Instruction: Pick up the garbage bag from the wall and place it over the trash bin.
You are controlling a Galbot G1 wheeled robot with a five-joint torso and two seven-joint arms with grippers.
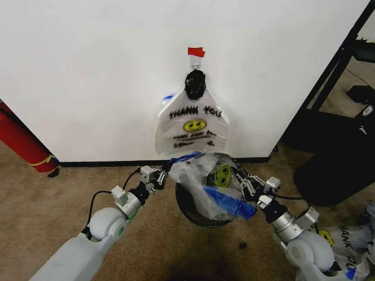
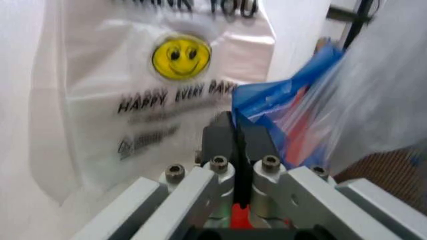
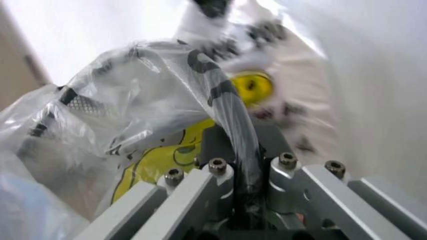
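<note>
The garbage bag (image 1: 212, 182) is spread over the mouth of the trash bin (image 1: 202, 213), which stands on the carpet (image 1: 70, 193) just near of the wall (image 1: 94, 70). Both grippers hold it from opposite sides. The left gripper (image 1: 166, 174) is at the bin's left rim, closed on the bag's blue handle (image 1: 186, 157). The right gripper (image 1: 245, 188) is at the bin's right rim, closed on the clear film, with the other blue handle (image 1: 231, 202) trailing just beside it.

From the head view, a second identical bag (image 1: 192, 126) hangs flat on the wall directly beyond the bin, bunched at a black hook (image 1: 195, 82) under a red tape strip (image 1: 196, 52).

The left wrist view shows what the head view cannot: the left fingers (image 2: 223, 137) are pressed together with a fold of blue plastic (image 2: 280, 100) pinched at their tips, and the hanging bag's smiley face (image 2: 181, 56) close behind. The right wrist view shows the right fingers (image 3: 220, 142) shut on a twisted rope of film (image 3: 233, 120), with the bin's mesh (image 3: 80, 104) visible through the plastic.

The far side is tight, the bin nearly against the baseboard (image 1: 117, 163). A red cylinder (image 1: 23, 143) leans at the far left, black furniture (image 1: 334, 140) crowds the right, and more bags (image 1: 351, 246) lie near the right arm. The near carpet is open.
</note>
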